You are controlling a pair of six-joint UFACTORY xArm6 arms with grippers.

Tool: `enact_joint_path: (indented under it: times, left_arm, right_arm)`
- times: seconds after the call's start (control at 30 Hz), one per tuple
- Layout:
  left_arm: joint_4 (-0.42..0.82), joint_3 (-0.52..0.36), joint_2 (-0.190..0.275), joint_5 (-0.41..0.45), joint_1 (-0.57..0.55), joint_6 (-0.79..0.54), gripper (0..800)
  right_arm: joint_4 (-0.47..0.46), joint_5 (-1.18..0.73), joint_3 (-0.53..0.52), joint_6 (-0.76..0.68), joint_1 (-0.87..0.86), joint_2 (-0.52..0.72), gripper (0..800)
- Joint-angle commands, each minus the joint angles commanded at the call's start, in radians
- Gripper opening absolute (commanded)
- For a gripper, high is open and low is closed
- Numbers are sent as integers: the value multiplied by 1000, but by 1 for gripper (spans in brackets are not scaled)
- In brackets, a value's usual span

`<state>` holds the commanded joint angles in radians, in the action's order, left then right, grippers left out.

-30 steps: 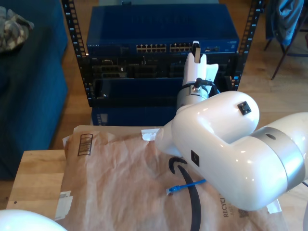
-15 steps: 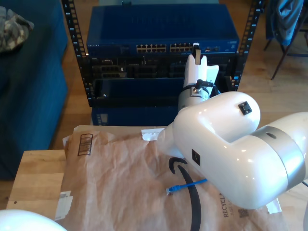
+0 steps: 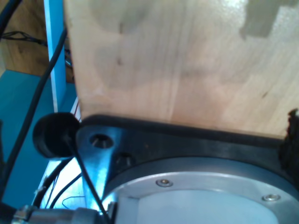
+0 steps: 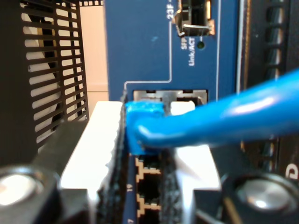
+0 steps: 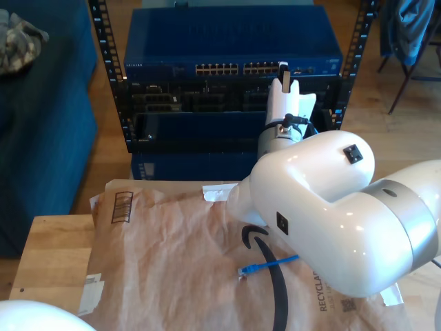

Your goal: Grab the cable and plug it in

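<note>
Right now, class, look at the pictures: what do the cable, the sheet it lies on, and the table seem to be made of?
The cable: probably plastic-jacketed, a smooth, bright blue cord with a soft sheen in the second wrist view.
The sheet: brown kraft paper by its look, matt and creased, with black print.
The table: light wood, likely finished, with visible grain and a pale, even surface.

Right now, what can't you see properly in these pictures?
- Whether the cable plug is fully in its port: second wrist view, blurred, my second claw covers it.
- The cable's middle: exterior view, my arm hides it.
- My first claw's state.
</note>
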<state>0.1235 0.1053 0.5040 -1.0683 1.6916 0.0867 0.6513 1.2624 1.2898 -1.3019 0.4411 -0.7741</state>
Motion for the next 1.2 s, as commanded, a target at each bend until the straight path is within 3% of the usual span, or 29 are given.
enact_joint_path:
  times: [1.2]
  left_arm:
    - [0, 0, 0, 0, 0, 0, 800]
  right_arm:
    - [-12, -5, 29, 0, 9, 5, 1]
